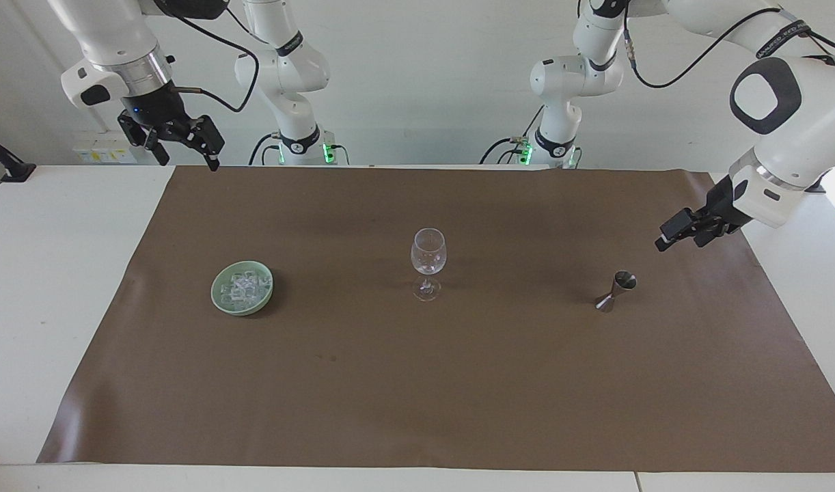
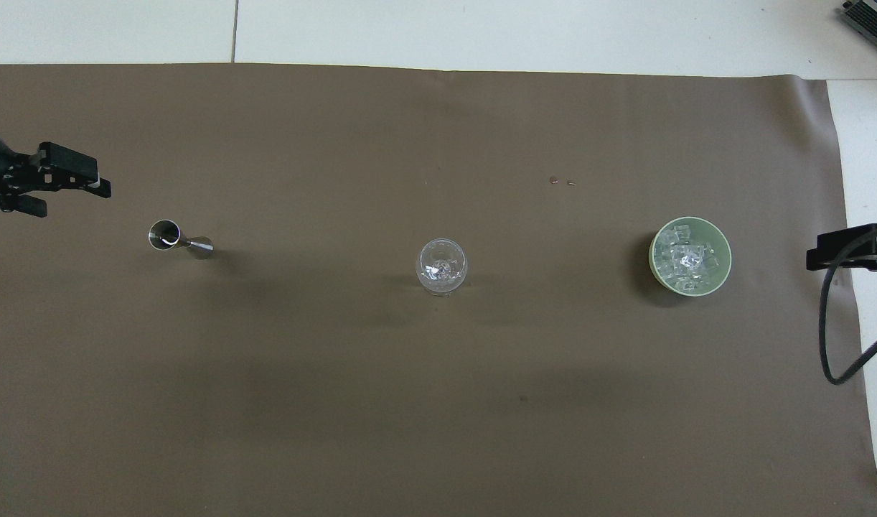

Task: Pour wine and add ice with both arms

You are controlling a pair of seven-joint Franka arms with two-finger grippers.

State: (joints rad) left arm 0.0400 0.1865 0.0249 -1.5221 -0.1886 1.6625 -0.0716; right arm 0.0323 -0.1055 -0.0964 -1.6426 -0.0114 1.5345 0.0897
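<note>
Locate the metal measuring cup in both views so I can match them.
Facing view: measuring cup sits right of centre, on the brown mat, at the left arm's end.
Overhead view: the cup is left of centre.
Shared landmark: the wine glass mid-mat, between the cup and the green ice bowl.
</note>
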